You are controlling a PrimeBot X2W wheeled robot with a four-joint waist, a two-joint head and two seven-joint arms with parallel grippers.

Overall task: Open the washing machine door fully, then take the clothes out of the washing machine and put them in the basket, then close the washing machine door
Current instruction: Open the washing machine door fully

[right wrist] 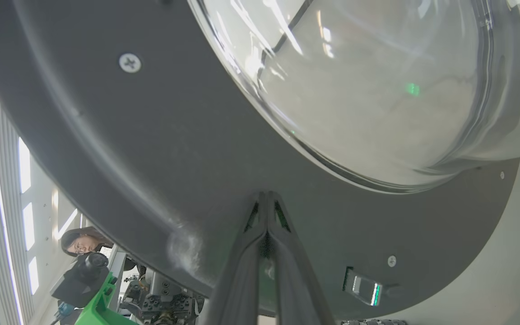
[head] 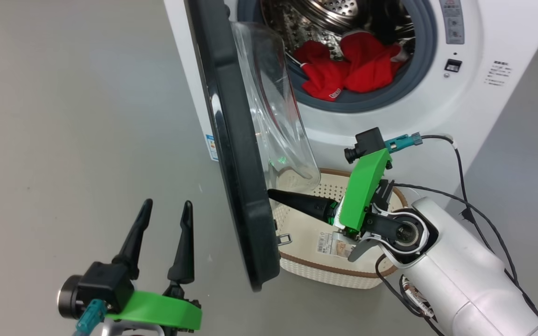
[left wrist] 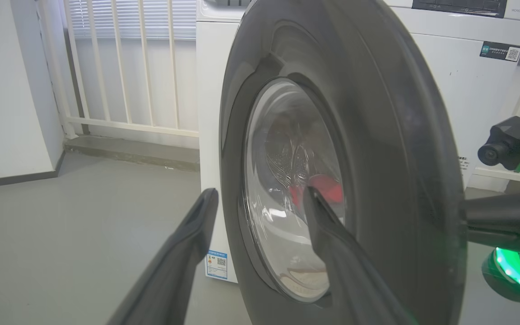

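Observation:
The washing machine door [head: 236, 154] stands partly open, edge-on to me, its clear glass bowl [head: 273, 112] bulging toward the washing machine [head: 437, 107]. Red clothes [head: 348, 67] lie in the steel drum. The cream basket [head: 315, 270] sits on the floor below the drum mouth, behind the door. My right gripper [head: 271, 193] is shut, its tip pressed against the door's inner face [right wrist: 197, 149] under the glass; the tip of my right gripper [right wrist: 266, 195] touches dark plastic. My left gripper [head: 166, 207] hangs open on the door's outer side, and the left gripper [left wrist: 260, 194] faces the door [left wrist: 377, 135] with nothing between its fingers.
Grey floor [head: 63, 116] spreads wide to the left of the machine. A white railing [left wrist: 129, 67] and wall stand behind. Cables [head: 474, 196] trail from my right forearm. A person's head [right wrist: 79, 241] shows beyond the door's edge. The door latch [right wrist: 364, 289] sits near the rim.

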